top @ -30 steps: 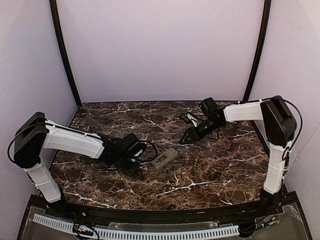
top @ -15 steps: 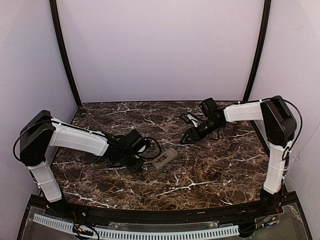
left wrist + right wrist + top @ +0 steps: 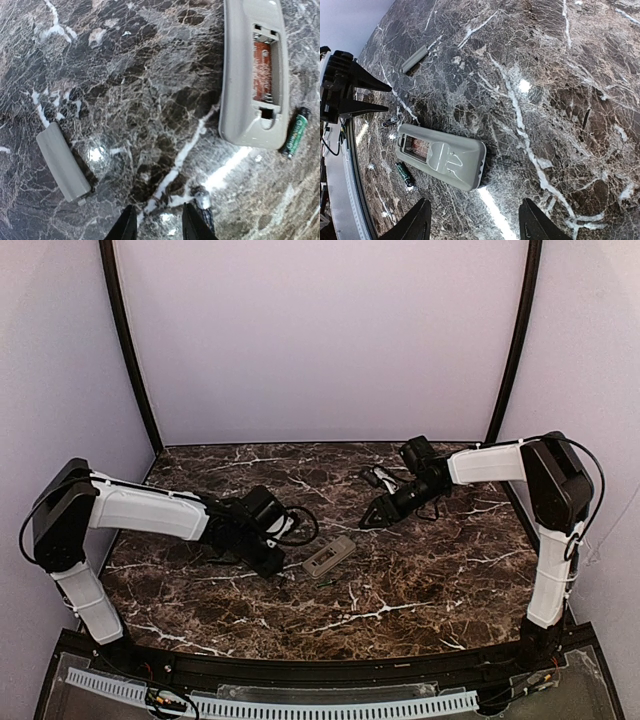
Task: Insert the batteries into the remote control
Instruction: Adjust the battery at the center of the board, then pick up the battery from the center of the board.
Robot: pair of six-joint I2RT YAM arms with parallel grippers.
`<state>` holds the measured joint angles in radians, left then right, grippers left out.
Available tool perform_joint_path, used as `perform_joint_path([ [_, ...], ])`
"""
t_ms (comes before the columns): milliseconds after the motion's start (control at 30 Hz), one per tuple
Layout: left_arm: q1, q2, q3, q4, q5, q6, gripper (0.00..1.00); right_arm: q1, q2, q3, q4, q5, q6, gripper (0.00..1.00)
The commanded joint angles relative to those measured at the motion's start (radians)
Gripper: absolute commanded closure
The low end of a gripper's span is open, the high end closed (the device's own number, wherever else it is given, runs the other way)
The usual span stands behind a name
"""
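Observation:
The remote control lies back-up on the marble, its battery compartment open and empty, showing a brown board. One green-tinted battery lies just beside the remote's end. A second battery lies right outside my left gripper's right finger. My left gripper hovers open over bare marble with nothing between its fingers, left of the remote. My right gripper stands open above the table, apart from the remote, holding nothing.
The grey battery cover lies loose on the marble behind my left gripper, toward the table's back. Purple walls close the table on three sides. My right gripper hangs at the back right, near a cable loop.
The left arm has shifted, carrying its gripper slightly right and away from the table's near edge. The right arm, the remote and the batteries have not moved.

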<state>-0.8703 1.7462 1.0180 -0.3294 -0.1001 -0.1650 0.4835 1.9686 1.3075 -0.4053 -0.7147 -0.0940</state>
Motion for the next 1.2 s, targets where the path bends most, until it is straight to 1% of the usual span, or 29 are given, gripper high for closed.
perform_joint_path([
  [0,0.005,-0.1,-0.026,-0.092,0.154,-0.009,0.68,-0.005,0.003,-0.009,0.03,-0.038,0.008,0.42],
  [33,0.006,-0.107,-0.032,-0.093,0.184,-0.012,0.69,-0.006,0.007,-0.005,0.03,-0.042,0.009,0.42],
  [100,0.005,-0.112,-0.048,-0.097,0.199,-0.021,0.71,-0.006,0.018,0.003,0.032,-0.054,0.015,0.43],
  [233,0.0,-0.093,-0.057,-0.102,0.226,-0.041,0.73,-0.002,0.036,0.016,0.038,-0.077,0.026,0.46],
  [633,-0.009,-0.006,-0.006,-0.083,0.218,-0.05,0.75,0.034,0.101,0.062,0.025,-0.082,0.024,0.48],
  [967,-0.009,0.047,0.051,-0.093,0.172,-0.027,0.76,0.061,0.149,0.086,0.015,-0.093,0.016,0.53],
  [1067,-0.009,0.047,0.051,-0.101,0.165,-0.026,0.8,0.065,0.152,0.086,0.016,-0.096,0.016,0.54],
  [1167,-0.01,0.039,0.047,-0.108,0.155,-0.021,0.88,0.072,0.154,0.085,0.018,-0.101,0.016,0.56],
])
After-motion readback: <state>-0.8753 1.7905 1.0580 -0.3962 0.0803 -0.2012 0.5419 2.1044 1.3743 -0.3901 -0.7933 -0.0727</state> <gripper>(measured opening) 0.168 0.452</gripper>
